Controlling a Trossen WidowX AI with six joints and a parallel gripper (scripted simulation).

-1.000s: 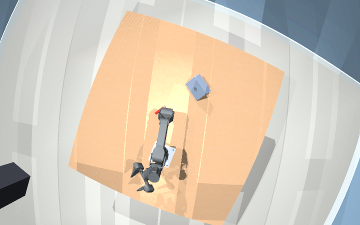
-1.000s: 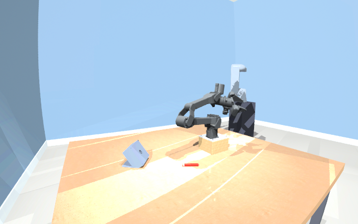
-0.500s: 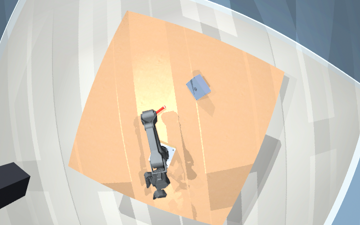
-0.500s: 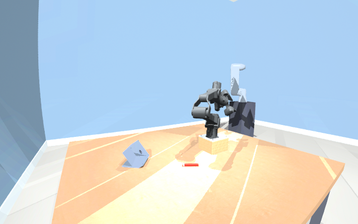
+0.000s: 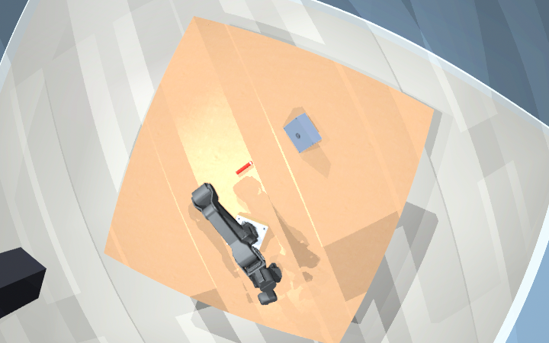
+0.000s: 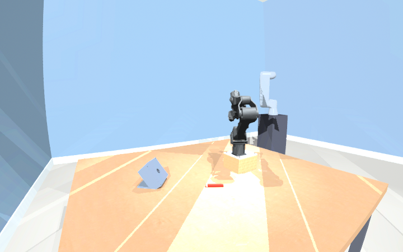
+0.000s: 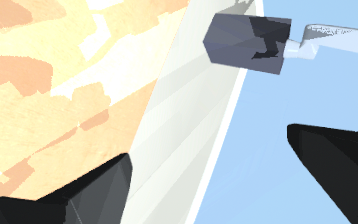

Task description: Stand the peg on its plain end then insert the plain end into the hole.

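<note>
The red peg lies on its side on the table. Its white-banded end points to the upper right in the top view and to the left in the exterior view. The blue-grey sloped panel stands apart from the peg, with one dark hole in its face. My gripper is open and empty, its two black fingers wide apart. It is up in the air on the far side of the arm's base from the peg and panel. Neither peg nor panel shows in the wrist view.
The black arm is folded above its base block on the wooden table. A dark pedestal with a pale arm stands beyond the table edge.
</note>
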